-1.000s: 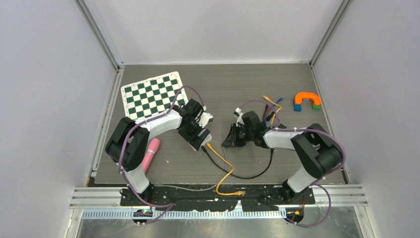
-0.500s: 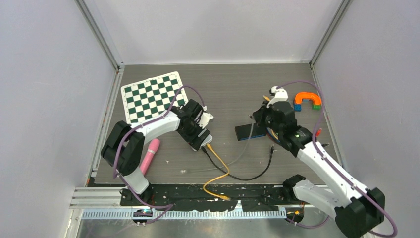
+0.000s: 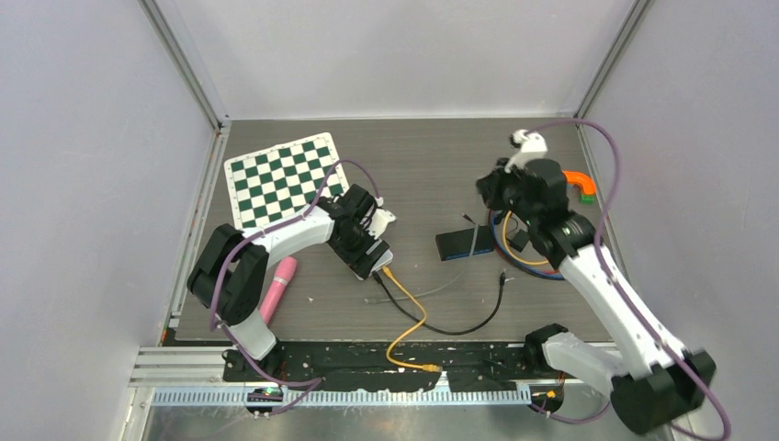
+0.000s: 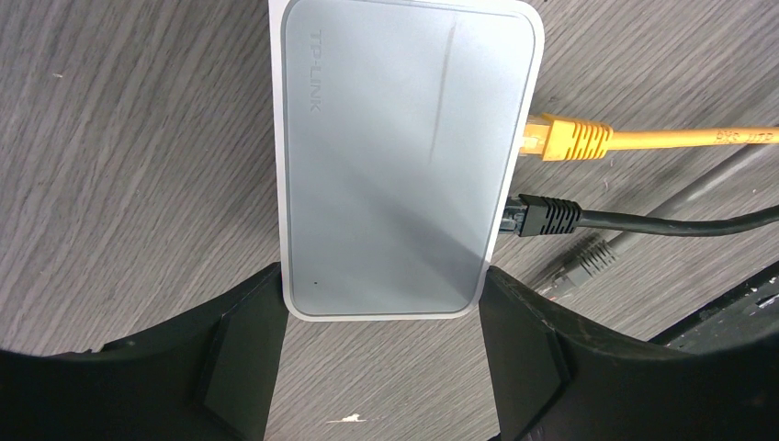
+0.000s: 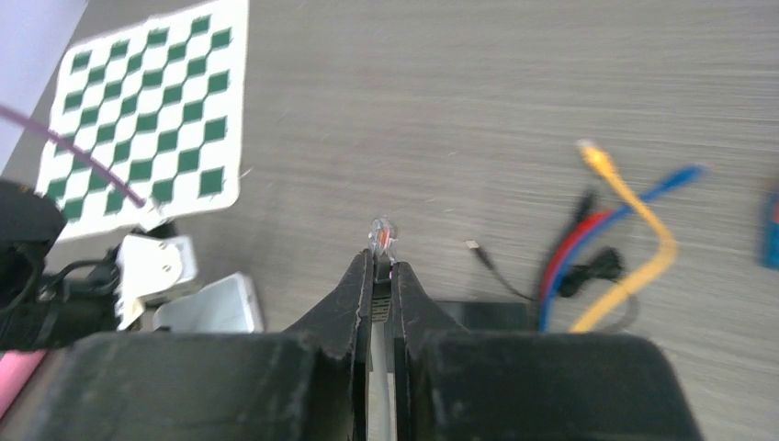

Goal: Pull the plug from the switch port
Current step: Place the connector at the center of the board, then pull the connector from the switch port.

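Note:
My left gripper [image 3: 367,253] is shut on the white TP-Link switch [image 4: 404,156], one finger on each side of it [image 4: 381,296]. A yellow plug [image 4: 565,140] and a black plug [image 4: 544,217] sit in its ports. A loose grey plug [image 4: 583,262] lies beside them. My right gripper [image 3: 490,191] is raised above the table and shut on a grey cable's plug [image 5: 381,234], which sticks out past my fingertips [image 5: 379,262]. The grey cable [image 3: 471,241] hangs down over a flat black box [image 3: 464,245].
A green checkered mat [image 3: 280,179] lies at the back left. A pink cylinder [image 3: 280,283] lies by the left arm. Coiled yellow, blue and red cables [image 5: 634,239] lie right of the black box. Coloured blocks [image 3: 581,184] sit at the far right.

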